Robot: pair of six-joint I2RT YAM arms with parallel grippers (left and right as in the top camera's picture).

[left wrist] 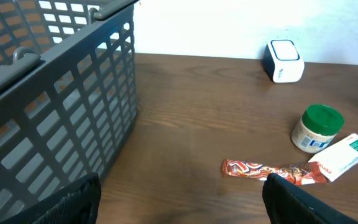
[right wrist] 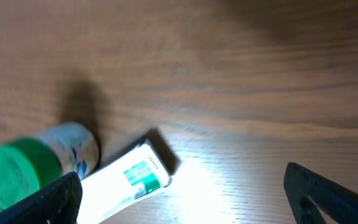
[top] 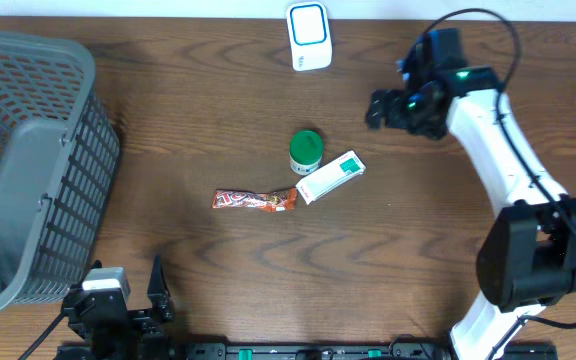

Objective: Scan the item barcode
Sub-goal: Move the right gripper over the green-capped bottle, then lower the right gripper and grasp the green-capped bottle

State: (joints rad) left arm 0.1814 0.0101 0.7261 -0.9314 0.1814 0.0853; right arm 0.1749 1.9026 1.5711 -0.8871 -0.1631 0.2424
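Items: three lie mid-table. The white-and-green box (top: pixel 330 177) is the rightmost. The green-lidded jar (top: pixel 306 151) stands just beside it on its far-left side. The red snack wrapper (top: pixel 255 200) lies to the left, and its right end seems to meet the box's near-left end. I cannot tell from the task line which one is meant. I take the box as the likely target, since the right wrist camera looks down on it and the jar.

Scanner (top: pixel 309 36): white and blue, at the far edge, centre, well apart from the items.

Right gripper (top: pixel 378 108): released, fingers spread wide, nothing between them. It hovers above the table, far and to the right of the box.

Left gripper (left wrist: pixel 183 180): also released and empty. It is parked at the near-left edge beside the grey basket (top: pixel 28 170).

Key relation: the box lies near-left of the right gripper. Its long axis runs from near-left to far-right, pointing roughly toward that gripper. The right arm is clearly the nearer one.

Judgement: I would need to turn the wrist so the fingers close across the box's short width, not along its length. The jar sits tight against one long side, which leaves little room for a finger there. No barcode is legible in any view.
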